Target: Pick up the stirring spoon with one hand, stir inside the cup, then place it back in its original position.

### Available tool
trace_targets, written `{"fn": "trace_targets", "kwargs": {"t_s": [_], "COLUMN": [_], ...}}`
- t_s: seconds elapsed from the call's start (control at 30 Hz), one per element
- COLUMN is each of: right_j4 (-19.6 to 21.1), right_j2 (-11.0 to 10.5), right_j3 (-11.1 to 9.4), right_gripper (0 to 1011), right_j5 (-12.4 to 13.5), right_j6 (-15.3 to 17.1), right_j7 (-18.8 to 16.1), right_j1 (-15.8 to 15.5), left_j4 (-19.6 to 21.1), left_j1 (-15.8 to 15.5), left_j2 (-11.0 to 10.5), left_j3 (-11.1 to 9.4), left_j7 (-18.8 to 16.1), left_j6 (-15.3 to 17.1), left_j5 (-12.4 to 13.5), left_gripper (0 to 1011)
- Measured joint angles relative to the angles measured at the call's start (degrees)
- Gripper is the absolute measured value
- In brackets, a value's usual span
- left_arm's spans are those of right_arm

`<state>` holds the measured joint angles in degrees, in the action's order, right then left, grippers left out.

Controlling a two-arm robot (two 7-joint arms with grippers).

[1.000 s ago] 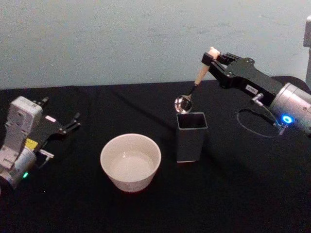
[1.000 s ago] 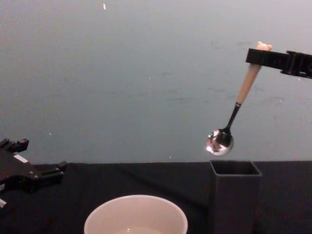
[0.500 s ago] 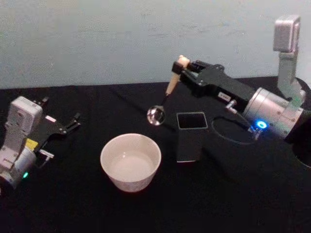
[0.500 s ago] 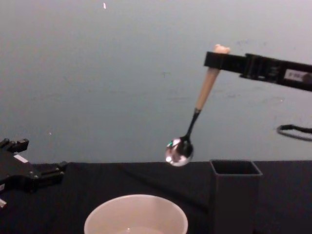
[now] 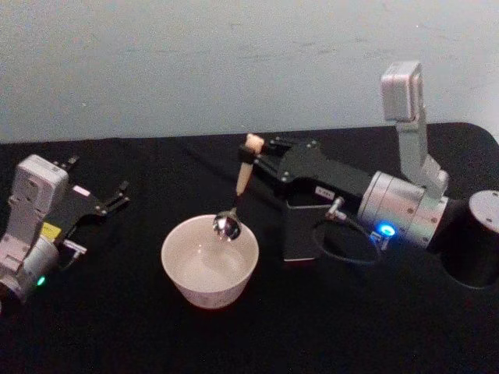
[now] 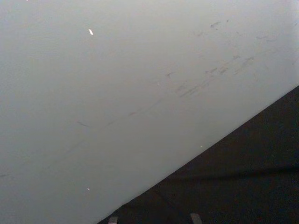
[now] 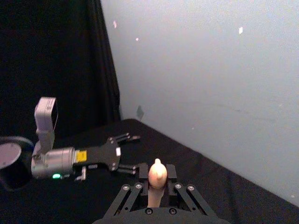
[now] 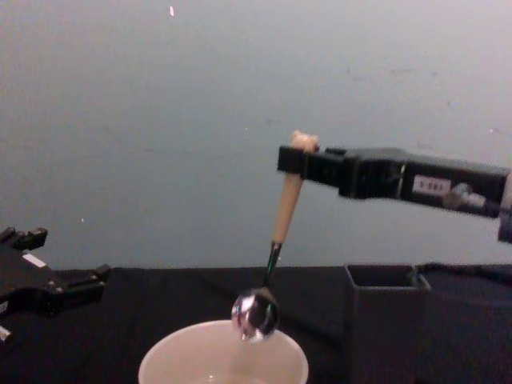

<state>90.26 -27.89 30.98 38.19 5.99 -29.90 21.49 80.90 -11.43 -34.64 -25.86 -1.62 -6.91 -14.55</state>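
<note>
- Two arms share a black worktop (image 5: 117, 335); farthest left, the left gripper (image 5: 117, 196) rests low near the worktop's edge, well apart from everything else, its fingers apart and holding nothing. It looks parked.
- Next comes the cup (image 5: 204, 294), standing upright on the worktop between the two arms, mouth open upward.
- Over the cup hangs the stirring spoon (image 5: 238, 191). Its long axis runs close to upright, tipped a little so the bear-head top leans toward the robot's right and the shiny bowl sits lowest. From the chest view the spoon's bowl (image 8: 254, 314) is about level with the rim; from the head view it hangs over the far right part of the mouth, not the middle.
- Right of that, the right gripper (image 5: 253, 150) reaches in level from the robot's right, fingers clamped on the handle just under the bear head.
- Farthest right, partly behind that arm, stands the dark holder (image 5: 300, 234), just beside the cup.
- Judged from this, the stir has not begun: the spoon's bowl needs to drop straight down below the rim and shift toward the cup's centre, and the right arm, already above it, is the one placed to do so.
</note>
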Motion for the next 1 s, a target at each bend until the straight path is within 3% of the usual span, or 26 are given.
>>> {"fn": "trace_targets", "kwargs": {"t_s": [0.47,1.0], "right_j4": [-2.1,-4.0], "right_j2": [0.8,2.7], "right_j3": [3.5,5.5], "right_gripper": [214,214], "right_j5": [-6.3,-9.9], "right_j6": [-2.6,-3.1], "right_j7": [-2.2,-4.1], "right_j1": [-0.4,-0.4], "left_j4": [0.0,0.0], "left_j1": [0.0,0.0], "left_j2": [0.0,0.0], "left_j3": [0.0,0.0], "left_j7": [0.0,0.0], "left_j6": [0.0,0.0], "left_j5": [0.0,0.0], "left_gripper": [1001,1001]}}
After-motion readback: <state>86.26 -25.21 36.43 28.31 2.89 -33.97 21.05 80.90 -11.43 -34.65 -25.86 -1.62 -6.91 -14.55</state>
